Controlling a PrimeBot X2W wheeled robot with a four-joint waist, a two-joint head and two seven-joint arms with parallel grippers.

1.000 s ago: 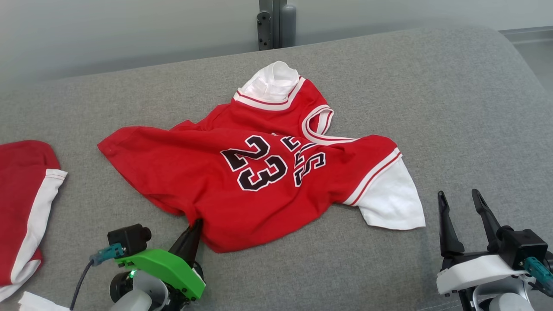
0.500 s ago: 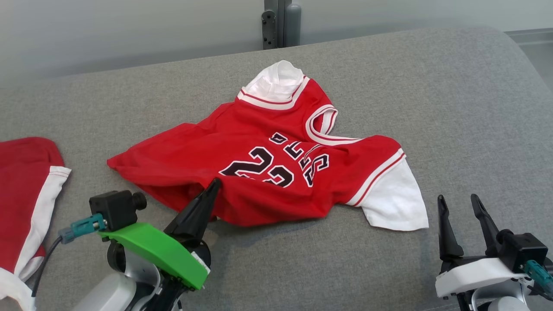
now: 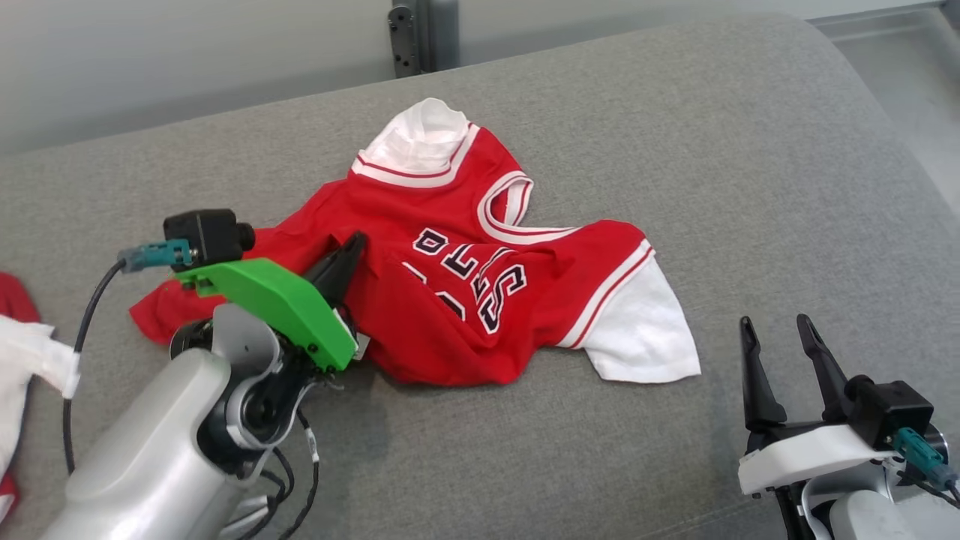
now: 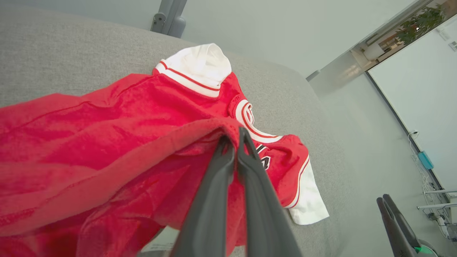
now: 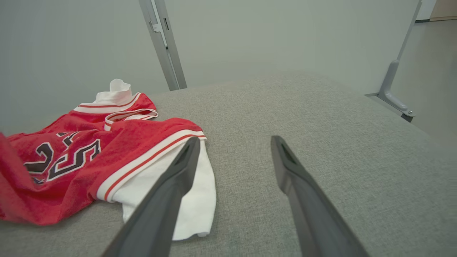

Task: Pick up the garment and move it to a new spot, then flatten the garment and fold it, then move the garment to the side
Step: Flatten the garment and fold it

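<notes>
- Head view: the left gripper (image 3: 346,259) has its fingers clenched on a red fold of the garment (image 3: 465,300). The garment is a red-and-white jersey lying crumpled in the middle of the grey padded surface (image 3: 750,187). The pinch sits toward its left side, probably so the arm can lift it to a new spot.
- Left wrist view: the fingers meet tight, with cloth draped over their tips.
- Right wrist view: the right gripper (image 5: 235,140) is released, its fingers spread near the white sleeve (image 5: 201,192), likely waiting to help.
</notes>
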